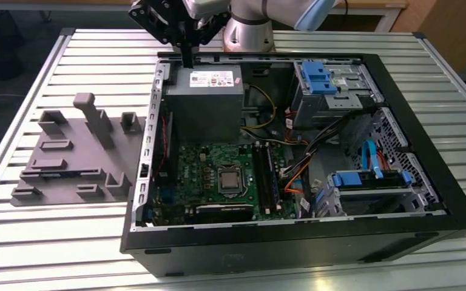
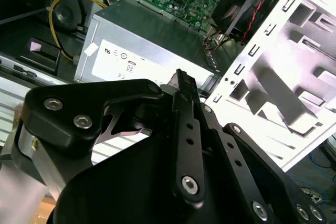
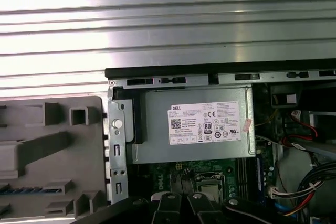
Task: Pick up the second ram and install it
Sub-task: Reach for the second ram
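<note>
- One gripper (image 1: 187,60) to report: yours hangs over the far edge of the open PC case (image 1: 298,248), right above the grey power supply (image 1: 203,100).
- Its fingers look squeezed narrow, tips together.
- The second ram (image 3: 23,190) sits in the grey holder tray (image 3: 79,145), out on the slatted counter (image 1: 22,79) at the exterior view's left of the case, well apart from your gripper.
- The green motherboard (image 1: 201,167) sits just camera-side of the power supply, with the black memory slots (image 1: 267,176) along the exterior view's right of it.
</note>
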Controlling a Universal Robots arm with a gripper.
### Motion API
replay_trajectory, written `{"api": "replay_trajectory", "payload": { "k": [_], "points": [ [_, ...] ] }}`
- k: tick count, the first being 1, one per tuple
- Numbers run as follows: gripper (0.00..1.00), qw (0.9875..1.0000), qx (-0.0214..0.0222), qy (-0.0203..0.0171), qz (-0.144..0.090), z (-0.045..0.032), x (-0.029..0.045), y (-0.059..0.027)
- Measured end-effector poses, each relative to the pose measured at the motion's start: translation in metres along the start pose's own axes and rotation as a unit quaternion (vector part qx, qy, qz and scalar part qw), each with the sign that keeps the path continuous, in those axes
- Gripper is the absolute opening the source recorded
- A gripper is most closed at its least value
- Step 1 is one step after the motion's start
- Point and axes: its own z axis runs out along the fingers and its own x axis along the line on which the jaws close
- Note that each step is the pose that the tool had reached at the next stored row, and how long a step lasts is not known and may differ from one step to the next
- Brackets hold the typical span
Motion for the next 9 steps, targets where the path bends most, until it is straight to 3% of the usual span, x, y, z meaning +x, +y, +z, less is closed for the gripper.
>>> {"api": "replay_trajectory", "payload": {
  "k": [9],
  "points": [
    [0.11,1.0000,0.0000,0.0000,0.000,-0.0001,0.0099,-0.0007]
  ]
}}
